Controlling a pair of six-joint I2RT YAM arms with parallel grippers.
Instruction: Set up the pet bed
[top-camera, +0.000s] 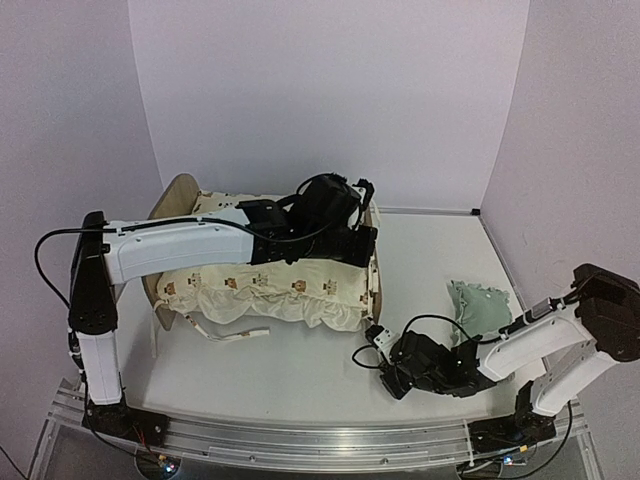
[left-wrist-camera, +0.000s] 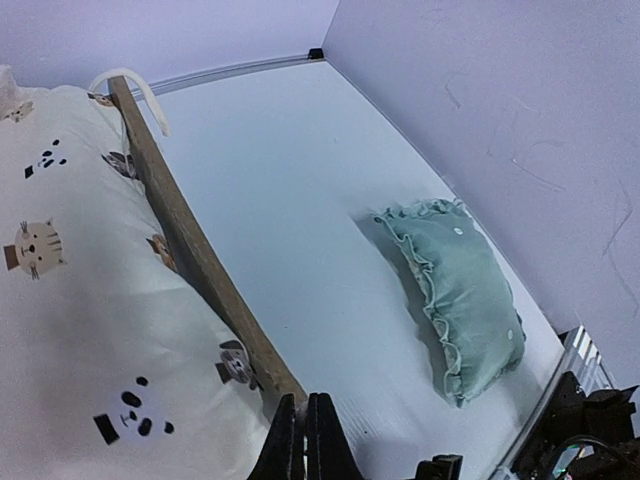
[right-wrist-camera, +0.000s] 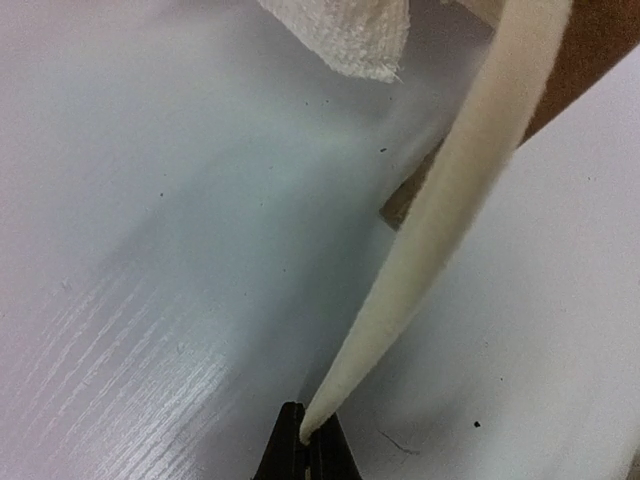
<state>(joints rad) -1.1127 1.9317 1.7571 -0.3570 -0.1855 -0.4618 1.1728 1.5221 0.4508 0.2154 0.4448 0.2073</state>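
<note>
pet bed (top-camera: 176, 197): centre-left of the top view, on the white table (top-camera: 300, 380), arched headboard at its left end.
bed rail (left-wrist-camera: 190, 240): bare wood strip, runs diagonally from upper left to bottom centre of my left wrist view.
cushion (top-camera: 262, 290): cream with an animal print, lies in the frame, front edge spilling over the near rail.
my left gripper (left-wrist-camera: 306, 442): over the bed's right end, fingers pressed together with nothing between them, tips just beside the rail's near end.
my right gripper (right-wrist-camera: 305, 452): low over the table, lower centre-right of the top view, clenched on the tip of a tie.
tie (right-wrist-camera: 440, 220): cream strap, rises from my fingertips to the upper right of the right wrist view.
second tie (top-camera: 235, 333): loose on the table in front of the bed.
mint pillow (top-camera: 482, 305): flat on the table, right of the bed, apart from both grippers.
</note>
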